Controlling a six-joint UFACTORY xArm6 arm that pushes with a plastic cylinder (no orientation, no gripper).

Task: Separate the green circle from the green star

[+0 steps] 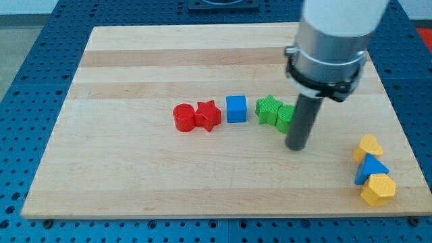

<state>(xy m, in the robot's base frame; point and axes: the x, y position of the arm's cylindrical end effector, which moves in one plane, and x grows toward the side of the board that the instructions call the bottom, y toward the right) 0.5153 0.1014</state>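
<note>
The green star [268,109] lies right of the board's middle. The green circle [285,117] touches its lower right side and is partly hidden behind my rod. My tip [296,146] rests on the board just below and to the right of the green circle, close to it; whether it touches the circle I cannot tell.
A blue cube [236,108] sits left of the green star, then a red star [208,115] and a red cylinder [183,117] touching each other. At the lower right edge of the wooden board [135,169] a yellow block [368,146], a blue triangle [371,167] and a yellow hexagon [378,189] cluster.
</note>
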